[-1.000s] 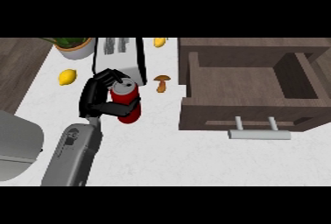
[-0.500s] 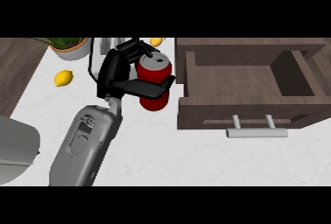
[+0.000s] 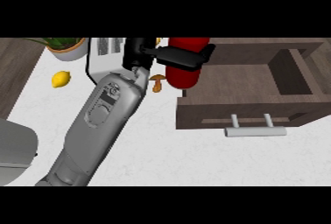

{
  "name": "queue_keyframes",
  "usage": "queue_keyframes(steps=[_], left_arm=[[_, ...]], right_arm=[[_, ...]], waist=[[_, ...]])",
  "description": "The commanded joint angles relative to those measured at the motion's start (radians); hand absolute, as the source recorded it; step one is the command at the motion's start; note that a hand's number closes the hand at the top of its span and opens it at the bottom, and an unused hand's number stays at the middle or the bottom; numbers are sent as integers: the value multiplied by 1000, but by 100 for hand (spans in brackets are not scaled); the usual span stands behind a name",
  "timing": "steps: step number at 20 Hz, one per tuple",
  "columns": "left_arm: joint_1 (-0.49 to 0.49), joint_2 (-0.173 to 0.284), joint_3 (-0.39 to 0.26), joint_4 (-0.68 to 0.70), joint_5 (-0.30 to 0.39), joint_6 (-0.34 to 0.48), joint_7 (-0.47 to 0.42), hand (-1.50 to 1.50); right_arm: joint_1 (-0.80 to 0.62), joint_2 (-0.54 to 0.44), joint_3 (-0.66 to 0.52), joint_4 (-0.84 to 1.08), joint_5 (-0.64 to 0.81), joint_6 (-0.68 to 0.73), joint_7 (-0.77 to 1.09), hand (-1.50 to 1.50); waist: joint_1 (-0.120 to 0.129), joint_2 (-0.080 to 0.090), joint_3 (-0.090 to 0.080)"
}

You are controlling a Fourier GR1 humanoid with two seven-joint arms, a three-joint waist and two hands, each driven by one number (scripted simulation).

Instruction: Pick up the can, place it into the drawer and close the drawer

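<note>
The can [image 3: 184, 72] is hanging over the open drawer's [image 3: 249, 89] left wall; a lemon [image 3: 61, 79] is lying far left, seemingly before a potted plant [image 3: 65, 48].

A white speckled stone counter top [image 3: 168, 153] fills the view. A dark wood-grain strip [image 3: 16, 78] runs along its left edge, and a potted green plant [image 3: 65, 47] stands at the upper left corner.

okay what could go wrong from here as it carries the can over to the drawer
1. The red can hangs over the open drawer's left wall; lowered here, it could catch that edge rather than land inside.
2. The left hand wraps the can from the side, so its fingers might knock the wall on release.
</note>
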State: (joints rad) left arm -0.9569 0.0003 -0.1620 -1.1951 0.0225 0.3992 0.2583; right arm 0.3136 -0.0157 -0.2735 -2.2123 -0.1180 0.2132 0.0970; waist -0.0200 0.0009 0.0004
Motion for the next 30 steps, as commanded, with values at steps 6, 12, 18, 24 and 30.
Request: queue_keyframes(steps=[6, 12, 18, 24, 30], left_arm=[[-238, 0, -6, 240, 64, 77, -7, 150], [-403, 0, -35, 412, 151, 106, 6, 150], [-491, 0, -124, 553, 242, 154, -69, 150], [-553, 0, -163, 691, 292, 172, -126, 150], [-529, 0, -269, 692, 387, 203, -119, 150]], right_arm=[[3, 2, -21, 13, -9, 20, -18, -150], [-47, 3, 24, 14, 39, -5, 19, -150], [-47, 1, 12, 63, 18, 19, -17, -150], [-138, -30, 6, 66, 16, -11, 60, -150], [-125, -31, -8, 33, -13, -5, 68, -150]], waist=[[-4, 2, 0], [-15, 5, 0], [-36, 9, 1], [-51, 16, 2], [-57, 10, 2]])
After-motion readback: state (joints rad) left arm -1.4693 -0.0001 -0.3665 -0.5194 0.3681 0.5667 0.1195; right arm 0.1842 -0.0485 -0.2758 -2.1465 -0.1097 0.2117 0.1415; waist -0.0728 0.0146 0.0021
